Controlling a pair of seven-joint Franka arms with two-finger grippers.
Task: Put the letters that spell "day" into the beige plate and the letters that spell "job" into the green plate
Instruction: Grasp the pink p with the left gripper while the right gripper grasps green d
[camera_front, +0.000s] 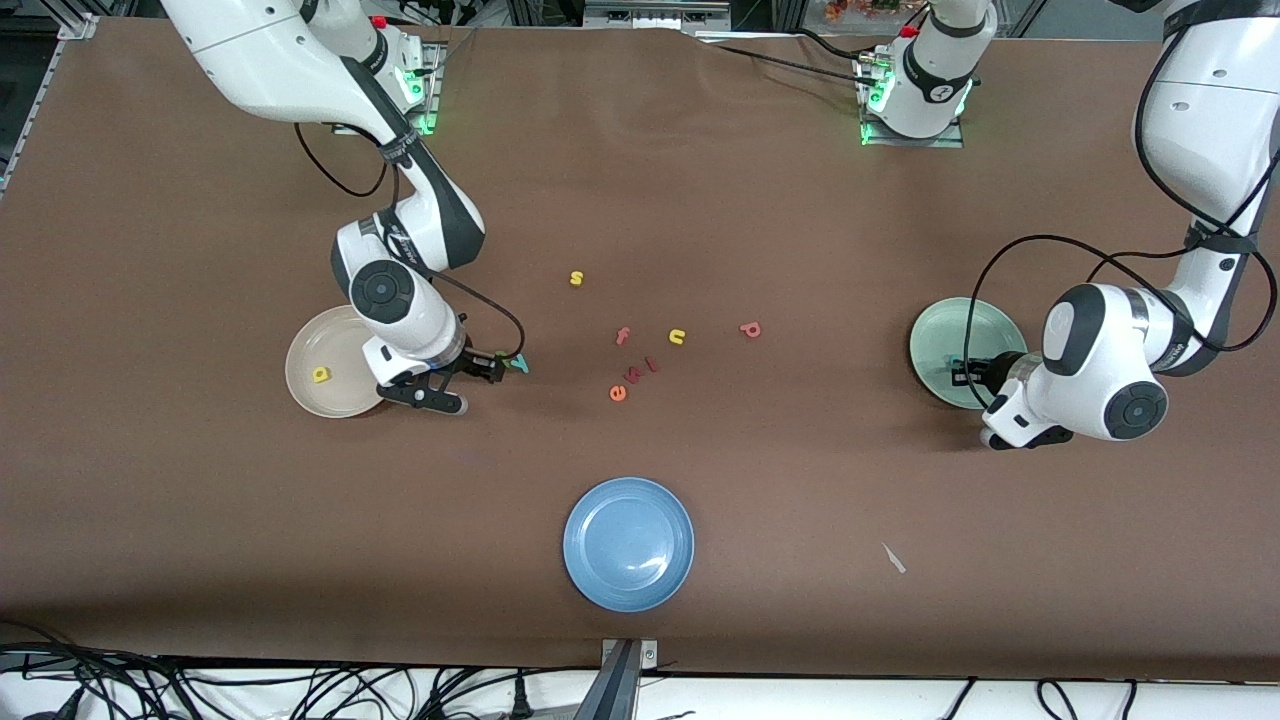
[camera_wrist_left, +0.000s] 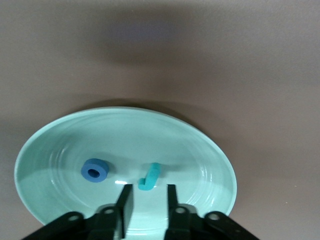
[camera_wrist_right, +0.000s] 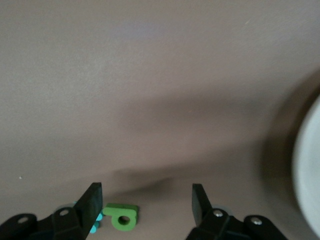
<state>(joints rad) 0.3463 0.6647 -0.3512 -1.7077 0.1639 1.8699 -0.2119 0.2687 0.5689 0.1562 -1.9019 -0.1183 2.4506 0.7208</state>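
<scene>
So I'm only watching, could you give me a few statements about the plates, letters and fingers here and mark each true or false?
1. The green plate holds a blue o and a teal j. True.
2. The beige plate holds three letters. False: only the yellow d shows in it.
3. The left gripper hangs over the green plate, fingers parted, the j lying loose under them. True.
4. The right gripper has its fingers shut on the green a. False: they stand open, the a on the table between them, beside one finger.
5. The pinkish-red b lies in the blue plate. False: it lies on the table.
</scene>
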